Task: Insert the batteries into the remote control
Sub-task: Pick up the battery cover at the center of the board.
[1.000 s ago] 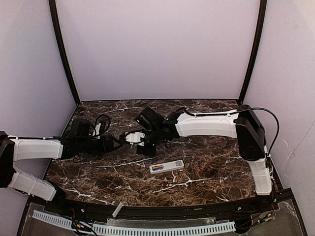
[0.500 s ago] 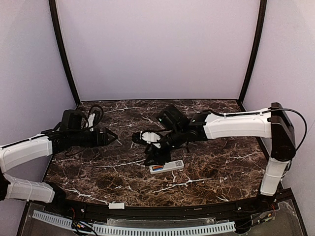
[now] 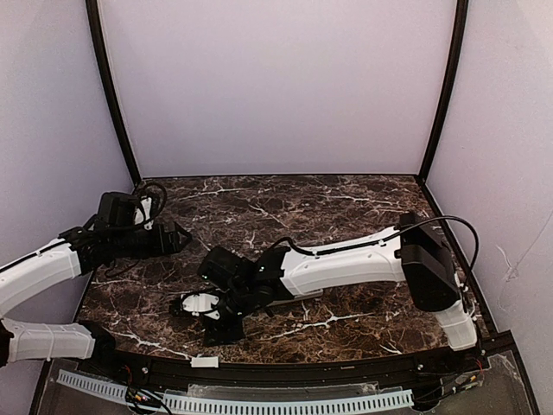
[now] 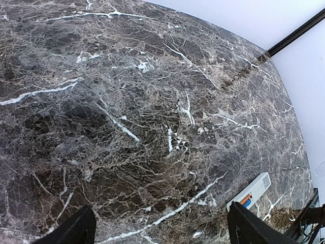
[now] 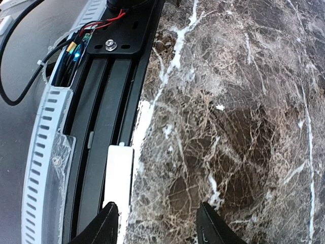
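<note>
Within the last second the right arm has swung away from the middle of the table [image 3: 363, 207] and reached down to its near-left edge, while the left arm has pulled back toward the left wall. The right gripper [image 5: 156, 206] now hangs over the table's lip with its fingers [image 5: 104, 223] spread and nothing between them. The left gripper [image 4: 161, 208] is also spread wide and empty, high above bare marble. The remote [image 4: 259, 183] lies flat near the front of the table, and the batteries [image 4: 245, 199] show as a blue and an orange stripe inside it. They look seated, though that view is small and far off. If so, the loading is done and only the closing remains, which would explain the reach. The white cover [image 5: 118, 188] lies flat on the black rail [image 5: 101, 101] just off the marble, close beside one right finger. It sits below the table's edge and hard against it, so pinching it will be awkward. Coloured wires [image 5: 76, 48] run further along the rail. From above, the right forearm crosses over the remote and hides it.
</note>
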`<state>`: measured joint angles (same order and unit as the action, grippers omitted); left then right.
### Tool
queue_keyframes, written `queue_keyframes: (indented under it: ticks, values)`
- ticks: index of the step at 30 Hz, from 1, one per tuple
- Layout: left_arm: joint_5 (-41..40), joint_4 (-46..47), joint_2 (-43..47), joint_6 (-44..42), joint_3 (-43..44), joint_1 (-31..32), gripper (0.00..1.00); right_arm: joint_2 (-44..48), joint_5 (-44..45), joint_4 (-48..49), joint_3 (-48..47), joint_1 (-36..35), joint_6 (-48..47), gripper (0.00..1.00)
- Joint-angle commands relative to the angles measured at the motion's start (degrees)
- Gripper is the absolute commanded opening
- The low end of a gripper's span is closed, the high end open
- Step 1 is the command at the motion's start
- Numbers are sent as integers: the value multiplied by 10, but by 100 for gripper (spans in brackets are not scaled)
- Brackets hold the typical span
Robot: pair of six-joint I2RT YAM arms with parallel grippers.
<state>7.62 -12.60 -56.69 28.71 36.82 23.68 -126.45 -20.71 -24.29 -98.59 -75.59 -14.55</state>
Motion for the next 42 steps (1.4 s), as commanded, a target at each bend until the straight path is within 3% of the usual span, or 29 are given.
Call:
queue_keyframes:
  ticks: [1,9,14,26,36,42]
  values:
    - [-27,-38,19,-6,16,-4,91,-39,31,-40,-77,-22,17,52]
    - [-33,-51,55,-15,11,-5,92,-96,69,-89,-138,-59,8,53]
    - [-32,-61,72,-15,6,-5,92,-106,94,-95,-144,-85,13,57]
    - [-29,-93,135,-2,-4,-5,92,-145,205,-105,-149,-102,38,55]
    - [-27,-128,147,3,4,-5,92,-135,213,-118,-129,-105,59,27]
    - [-15,-126,148,4,0,-4,93,-107,212,-125,-124,-102,70,22]
